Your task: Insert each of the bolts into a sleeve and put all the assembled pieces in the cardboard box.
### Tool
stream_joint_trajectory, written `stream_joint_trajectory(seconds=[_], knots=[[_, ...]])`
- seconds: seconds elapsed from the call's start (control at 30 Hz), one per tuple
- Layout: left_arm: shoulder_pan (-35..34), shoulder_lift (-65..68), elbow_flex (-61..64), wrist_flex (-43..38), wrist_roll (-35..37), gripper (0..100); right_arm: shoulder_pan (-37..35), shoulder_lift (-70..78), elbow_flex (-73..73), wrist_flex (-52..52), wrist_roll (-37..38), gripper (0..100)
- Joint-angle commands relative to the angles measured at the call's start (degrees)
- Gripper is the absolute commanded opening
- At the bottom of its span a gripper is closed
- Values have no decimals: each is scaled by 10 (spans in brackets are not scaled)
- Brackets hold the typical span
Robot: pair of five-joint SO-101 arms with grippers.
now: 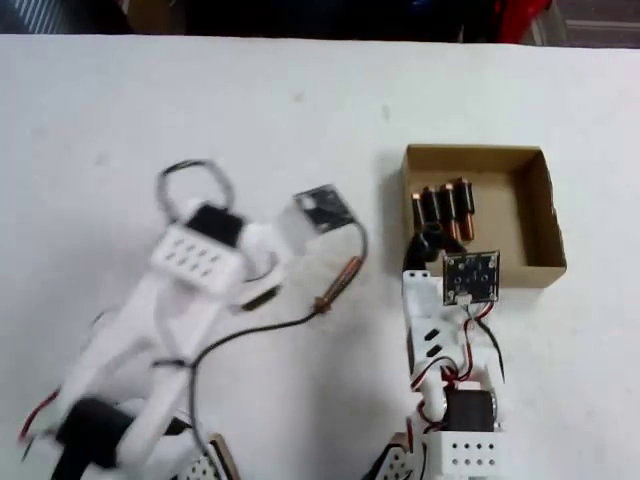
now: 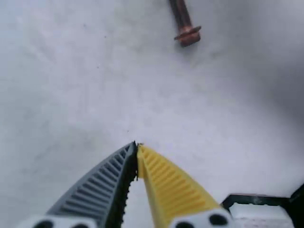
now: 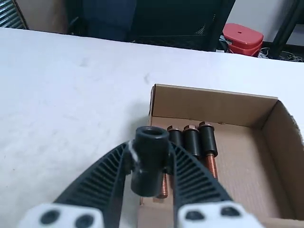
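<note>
The right claw (image 3: 149,148) is holding a black sleeve (image 3: 149,166) tight between its two dark fingers; the sleeve stands almost straight up, and you can see the round hole in its top end; claw and sleeve hang over the near corner of the cardboard box (image 1: 505,212), on the side closest to the other arm.

Inside the box lies a row of finished pieces (image 1: 441,207); each one is a copper bolt pushed into a black sleeve; they lie side by side in the part of the box nearest the left arm.

The left claw (image 2: 137,146) is pinched all the way closed; its grey finger and its yellow finger meet at the tips, with nothing between them; it hangs over the bare white worktop (image 2: 71,71).

One loose bolt (image 2: 184,21) lies flat on the worktop, out past the tips of the left claw and apart from them; its wide head end is the end closer to that claw; seen from high up, this bolt lies between the two arms, beside the box but not touching it.
</note>
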Motion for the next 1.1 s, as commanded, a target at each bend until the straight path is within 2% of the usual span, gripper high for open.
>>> stream_joint_trajectory(seconds=[0.0, 0.13, 0.33, 0.47, 0.8, 1.07], knots=[[50, 96, -118, 40, 63, 49, 5, -7, 7, -13, -6, 17], [78, 204, -241, 91, 123, 140, 5, -7, 8, -12, -6, 17], [81, 337, -399, 108, 138, 142, 22, -7, 8, -12, -5, 17], [111, 414, -486, 149, 142, 143, 20, -7, 8, 0, -4, 17], [124, 549, -597, 131, 222, 211, 22, -7, 8, 4, -2, 17], [102, 596, -614, 74, 231, 210, 23, -7, 8, 4, -2, 17]])
